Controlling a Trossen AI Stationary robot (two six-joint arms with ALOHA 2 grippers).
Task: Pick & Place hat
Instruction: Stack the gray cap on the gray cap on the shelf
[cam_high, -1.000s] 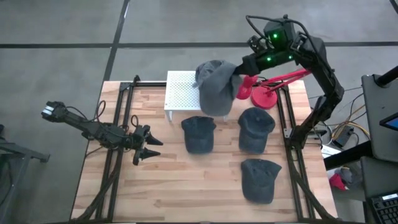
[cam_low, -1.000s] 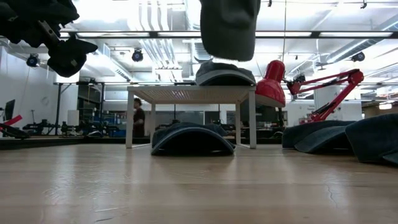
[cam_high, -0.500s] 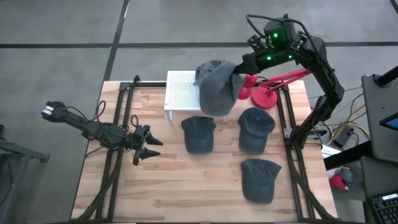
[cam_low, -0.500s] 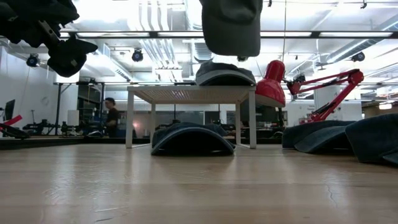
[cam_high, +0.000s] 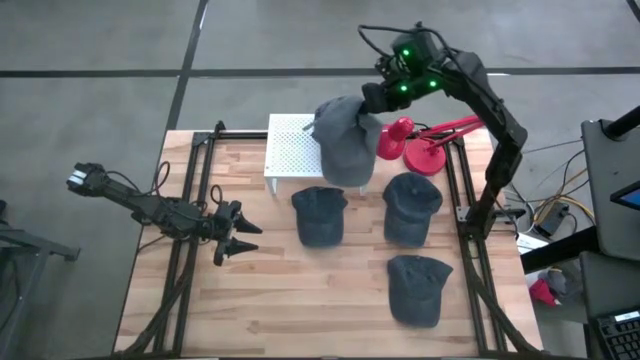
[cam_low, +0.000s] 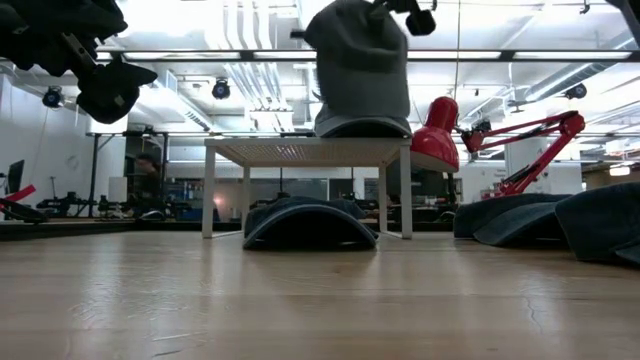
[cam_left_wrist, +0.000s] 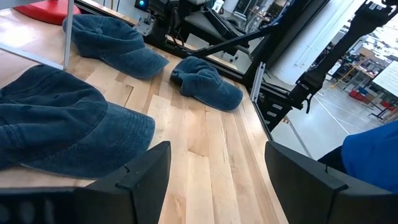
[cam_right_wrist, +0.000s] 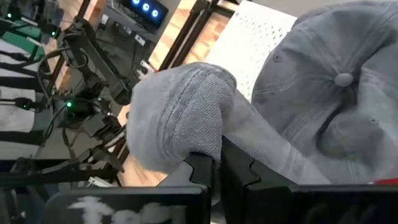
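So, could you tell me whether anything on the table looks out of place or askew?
Nothing stands out. The grey hat hangs from the right pincer above the white stand, three dark hats lie flat on the table, and the left pincer waits open.

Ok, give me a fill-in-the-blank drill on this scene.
1. The right end effector is shut on a ___ hat.
2. That hat hangs over the white ___, where another hat already sits.
3. The lamp is ___.
4. The left end effector is ___ and holds nothing.

Missing words: grey; stand; red; open
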